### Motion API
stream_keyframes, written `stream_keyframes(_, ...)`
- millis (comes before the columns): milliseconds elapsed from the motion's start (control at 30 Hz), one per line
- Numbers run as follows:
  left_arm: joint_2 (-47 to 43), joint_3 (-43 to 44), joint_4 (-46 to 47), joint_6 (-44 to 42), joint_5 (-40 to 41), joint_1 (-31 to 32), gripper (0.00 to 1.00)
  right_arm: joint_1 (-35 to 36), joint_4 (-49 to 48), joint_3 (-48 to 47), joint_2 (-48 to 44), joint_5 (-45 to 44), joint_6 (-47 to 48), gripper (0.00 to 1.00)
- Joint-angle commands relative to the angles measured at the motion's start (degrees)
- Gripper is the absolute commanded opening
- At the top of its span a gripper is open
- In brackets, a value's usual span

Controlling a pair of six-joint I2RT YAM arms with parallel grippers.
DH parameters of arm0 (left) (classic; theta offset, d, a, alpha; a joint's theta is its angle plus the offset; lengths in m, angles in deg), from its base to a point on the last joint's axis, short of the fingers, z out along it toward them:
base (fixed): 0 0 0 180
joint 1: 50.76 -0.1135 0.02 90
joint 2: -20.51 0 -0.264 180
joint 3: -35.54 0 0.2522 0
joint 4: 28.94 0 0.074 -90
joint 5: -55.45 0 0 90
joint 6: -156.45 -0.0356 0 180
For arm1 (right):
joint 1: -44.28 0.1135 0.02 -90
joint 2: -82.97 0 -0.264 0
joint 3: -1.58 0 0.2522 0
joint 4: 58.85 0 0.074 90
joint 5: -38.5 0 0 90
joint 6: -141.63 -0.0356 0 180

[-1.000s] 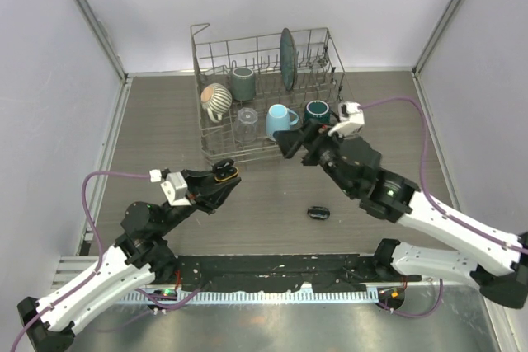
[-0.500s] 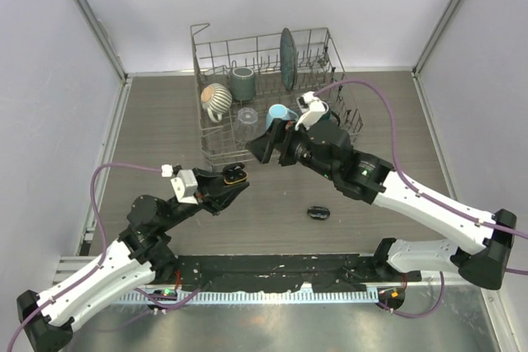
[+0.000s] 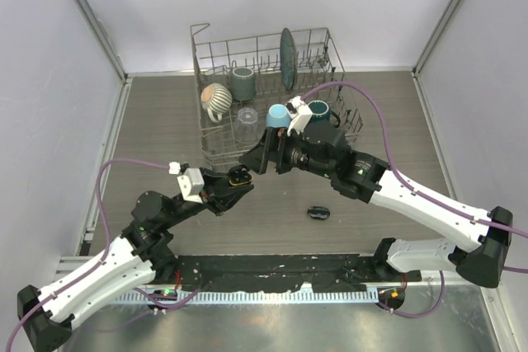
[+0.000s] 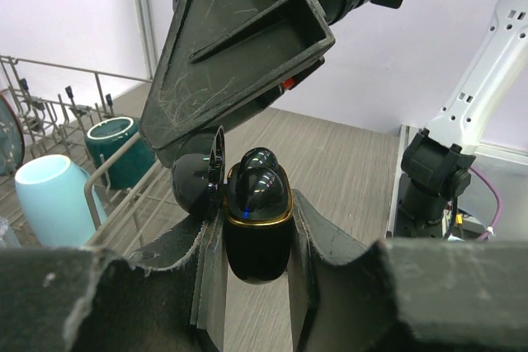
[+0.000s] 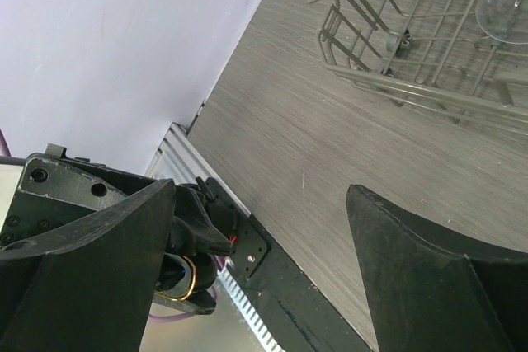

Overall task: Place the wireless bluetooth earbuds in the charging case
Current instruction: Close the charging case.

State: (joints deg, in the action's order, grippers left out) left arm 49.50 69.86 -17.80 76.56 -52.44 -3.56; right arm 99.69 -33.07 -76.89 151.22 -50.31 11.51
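My left gripper [image 3: 239, 179] is shut on a small black charging case [image 3: 240, 174] with a gold rim and holds it above the table. In the left wrist view the case [image 4: 257, 241] stands upright between my fingers, its lid [image 4: 196, 185] swung open to the left. Two glossy black earbuds [image 4: 258, 187] sit in its top. My right gripper [image 3: 257, 159] is open and hovers just above and behind the case; one of its fingers [image 4: 239, 39] fills the top of the left wrist view. The right wrist view shows the gold-rimmed case [image 5: 176, 279] beside its left finger.
A wire dish rack [image 3: 216, 144] stands behind with a striped mug, a grey mug, a plate, a glass, a light-blue mug [image 4: 45, 195] and a teal mug [image 4: 111, 142]. A second black oval case [image 3: 318, 213] lies on the table near the front.
My right arm has swung left and down from the rack toward the left gripper. My left gripper has moved a little right and nearer with the open case.
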Motion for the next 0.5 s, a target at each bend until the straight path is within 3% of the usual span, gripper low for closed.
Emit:
stream_keyframes(0,0.71,2.82,2.96,0.26,-1.01,0.09,0.00,0.13,-1.99,0.63,-1.27,2.50,1.01,0.90)
stream_keyframes(467,0.01,2.30,4.09,0.88,0.31,0.09,0.00,0.13,-2.69,3.09,-3.91,5.31,1.44,0.87)
